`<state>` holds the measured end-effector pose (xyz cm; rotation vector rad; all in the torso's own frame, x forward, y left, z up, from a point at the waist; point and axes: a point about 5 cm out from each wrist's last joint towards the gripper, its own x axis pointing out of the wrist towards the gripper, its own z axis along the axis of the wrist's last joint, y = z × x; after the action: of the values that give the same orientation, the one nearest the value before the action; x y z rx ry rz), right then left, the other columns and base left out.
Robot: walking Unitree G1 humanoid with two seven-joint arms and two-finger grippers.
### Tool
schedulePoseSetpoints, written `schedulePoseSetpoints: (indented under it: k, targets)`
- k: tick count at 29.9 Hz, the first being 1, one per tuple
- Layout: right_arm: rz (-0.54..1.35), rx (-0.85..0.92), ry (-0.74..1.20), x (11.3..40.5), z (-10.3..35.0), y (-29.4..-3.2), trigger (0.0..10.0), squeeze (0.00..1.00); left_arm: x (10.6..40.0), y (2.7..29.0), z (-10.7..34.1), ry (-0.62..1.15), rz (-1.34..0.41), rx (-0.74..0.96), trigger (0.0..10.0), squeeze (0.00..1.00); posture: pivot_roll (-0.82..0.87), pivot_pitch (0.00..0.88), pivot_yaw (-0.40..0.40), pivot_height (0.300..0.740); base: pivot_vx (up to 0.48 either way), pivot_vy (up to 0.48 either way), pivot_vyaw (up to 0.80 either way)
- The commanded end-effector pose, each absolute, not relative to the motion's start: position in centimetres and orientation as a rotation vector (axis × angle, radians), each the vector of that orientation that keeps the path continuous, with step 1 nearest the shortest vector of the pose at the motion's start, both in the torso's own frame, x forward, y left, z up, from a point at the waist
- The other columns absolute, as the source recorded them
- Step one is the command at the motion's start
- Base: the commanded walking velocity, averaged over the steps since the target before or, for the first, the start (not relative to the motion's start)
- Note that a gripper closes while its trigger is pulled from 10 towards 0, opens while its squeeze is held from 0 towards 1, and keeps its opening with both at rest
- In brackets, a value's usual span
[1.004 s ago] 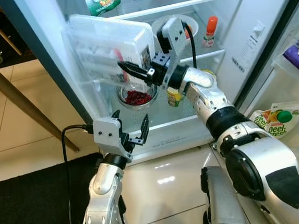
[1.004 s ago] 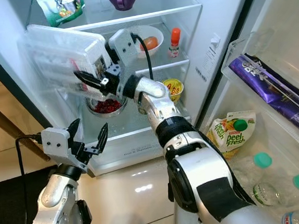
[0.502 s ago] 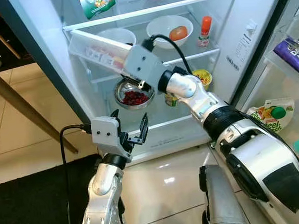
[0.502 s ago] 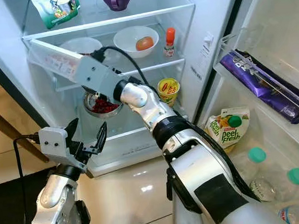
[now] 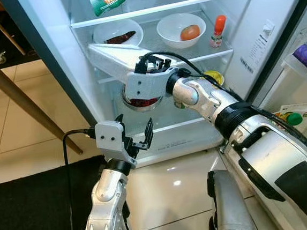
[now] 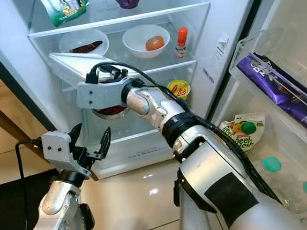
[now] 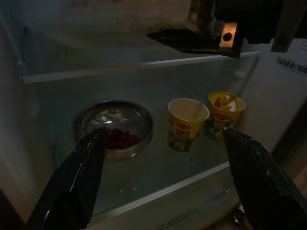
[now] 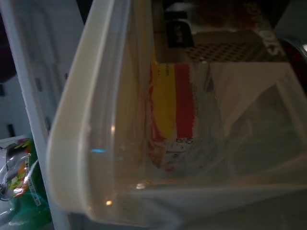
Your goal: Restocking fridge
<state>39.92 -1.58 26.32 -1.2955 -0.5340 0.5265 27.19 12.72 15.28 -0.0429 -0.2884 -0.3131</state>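
The fridge point(image 5: 273, 7) stands open before the robot, with glass shelves inside and a door rack at the right. The right arm reaches in, and the right gripper point(image 5: 152, 66) holds a clear plastic box point(image 5: 117, 58) by its near end; the jaws are pinching the box rim, it seems, though the wrist body hides the tips. The box is tilted, its far end held up at the front of the middle shelf point(image 5: 212, 53), in front of a white bowl with a dark red pepper and to the left of a white bowl point(image 5: 181, 29) with an orange fruit. In the right wrist view, a carton point(image 8: 172, 115) with red and yellow print lies inside the box. Below the box, on the lower shelf, sit a steel bowl point(image 7: 113, 127) with red pieces and two yellow cups point(image 7: 188, 122). The left gripper point(image 5: 133, 134) hovers low before the fridge with its jaws spread and empty. To do this step well, I think the box should be made level first, then pushed slowly along the shelf, so that it does not knock the pepper bowl or drop onto the steel bowl.
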Motion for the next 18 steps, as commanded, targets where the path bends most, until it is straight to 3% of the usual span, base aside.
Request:
schedulePoseSetpoints:
  k: [1, 8, 18]
  targets:
    - [0.509, -1.362, -0.547, 40.0, 26.5, -1.5, 10.0, 0.00, 27.0, 12.4, 15.1, -0.278, -0.322, -0.053, 10.0, 0.00, 0.00, 0.279, -0.003, 0.471, 0.000, 0.000, 0.00]
    - [0.474, -1.475, -0.531, 40.3, 26.3, -1.9, 10.0, 0.00, 27.0, 12.3, 15.2, -0.280, -0.325, -0.053, 10.0, 0.00, 0.00, 0.279, -0.003, 0.471, 0.000, 0.000, 0.00]
    - [0.401, -1.488, -0.441, 40.8, 25.4, -2.6, 10.0, 0.00, 26.9, 12.3, 15.3, -0.283, -0.326, -0.055, 10.0, 0.00, 0.00, 0.284, -0.002, 0.471, 0.000, 0.000, 0.00]
